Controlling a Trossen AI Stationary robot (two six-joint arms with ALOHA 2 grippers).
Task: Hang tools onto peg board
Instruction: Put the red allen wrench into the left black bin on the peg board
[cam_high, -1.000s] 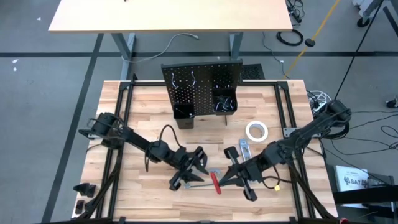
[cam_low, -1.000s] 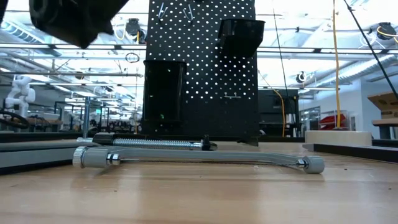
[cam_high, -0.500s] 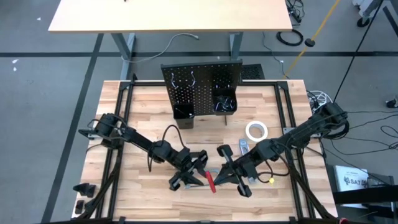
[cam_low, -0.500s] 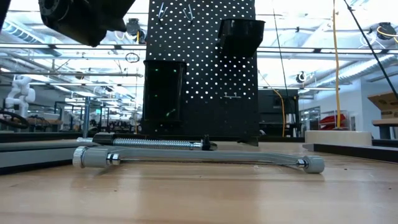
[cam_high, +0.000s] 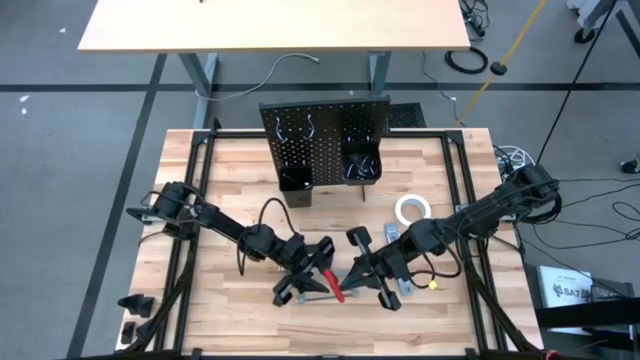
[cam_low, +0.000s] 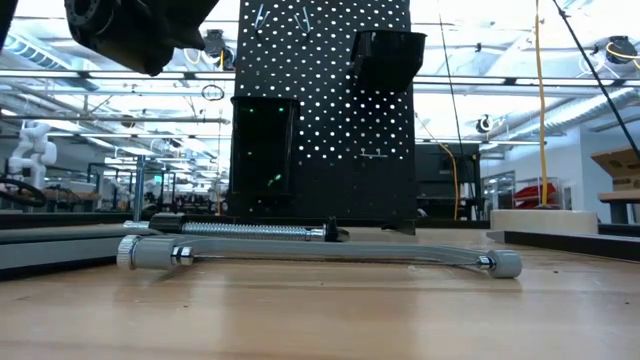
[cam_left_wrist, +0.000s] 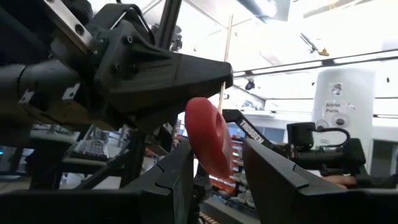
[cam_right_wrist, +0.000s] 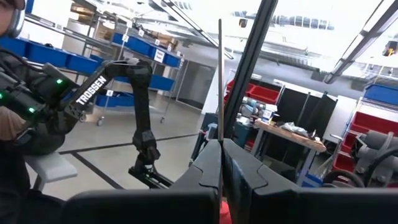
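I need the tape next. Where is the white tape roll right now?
In the high view, the white tape roll lies flat on the table's right half, right of the peg board and just behind the right arm.

- I see the tabletop (cam_high: 230, 180) as pale, matt wood planks.
- Peg board (cam_low: 325, 110): perforated matt black metal.
- Red-handled tool (cam_left_wrist: 208, 143): handle smooth, glossy plastic.
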